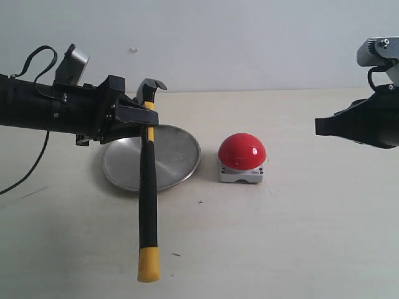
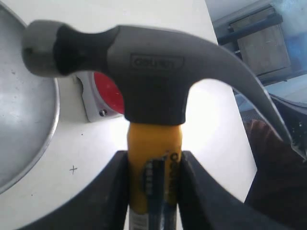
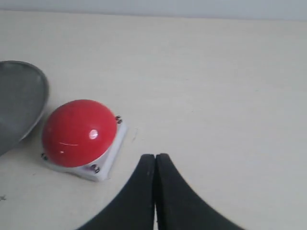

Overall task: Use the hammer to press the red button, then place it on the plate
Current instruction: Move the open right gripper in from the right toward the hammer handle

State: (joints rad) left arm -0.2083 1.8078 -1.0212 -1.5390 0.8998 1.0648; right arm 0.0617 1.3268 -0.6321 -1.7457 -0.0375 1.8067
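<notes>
Your left gripper (image 1: 147, 116) is clamped on the small claw hammer (image 1: 148, 187) w/ dark steel head, black handle and yellow neck. The black jaws pinch the yellow neck just under the head, clearest in the left wrist view. Hammer's long axis runs head-far, yellow end toward the exterior cam. It looks to be held off the pale tabletop (image 1: 299, 237); exact tilt I can't tell. In that view it crosses the round brushed-metal silver plate (image 1: 177, 156), head by the far rim.

Key relation: the glossy red dome button on a light-grey square base (image 1: 242, 151) sits just beside the plate's right rim, not touching, i.e. to the right of the hammer head. Claw points to the button side, flat striking face to the plate side. For the press you'd prob. shift the head rightward over the dome, then bring it down.

Right gripper (image 3: 155, 160): jaws together, nothing in them, hovering near the button on its right side. L arm has the tool, so the move is L's.

Can't tell if the button's been pressed. If it has, the plate's right under the handle: lower & let go.
</notes>
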